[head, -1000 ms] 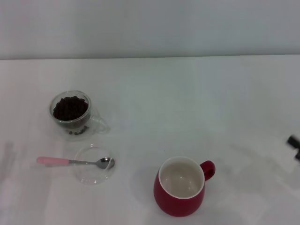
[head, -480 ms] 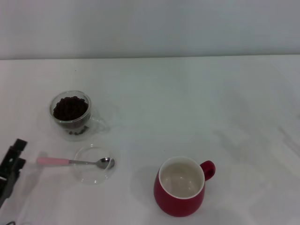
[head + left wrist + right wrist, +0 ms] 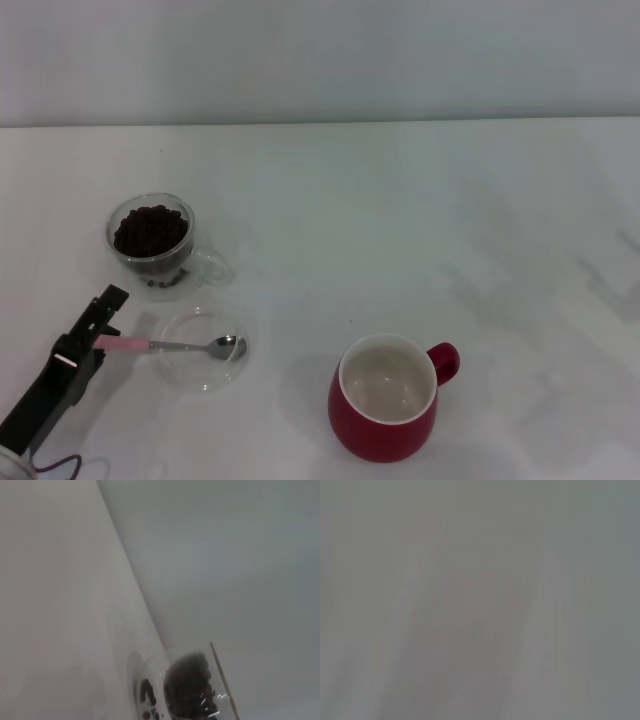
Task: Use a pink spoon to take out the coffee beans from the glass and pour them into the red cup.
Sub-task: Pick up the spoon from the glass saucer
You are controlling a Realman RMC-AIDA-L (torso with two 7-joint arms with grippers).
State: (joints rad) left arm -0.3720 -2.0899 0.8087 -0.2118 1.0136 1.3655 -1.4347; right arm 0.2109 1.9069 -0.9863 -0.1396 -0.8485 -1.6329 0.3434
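- Three views, only the head one caught the whole setup: left gripper right at the handle end of the pink spoon, open, not clenched.
- Lay flat, long axis left-right, bowl pointing right, resting on a clear glass disc.
- Left wrist view got just the glass and coffee beans; missed the red cup, near-right of the spoon.
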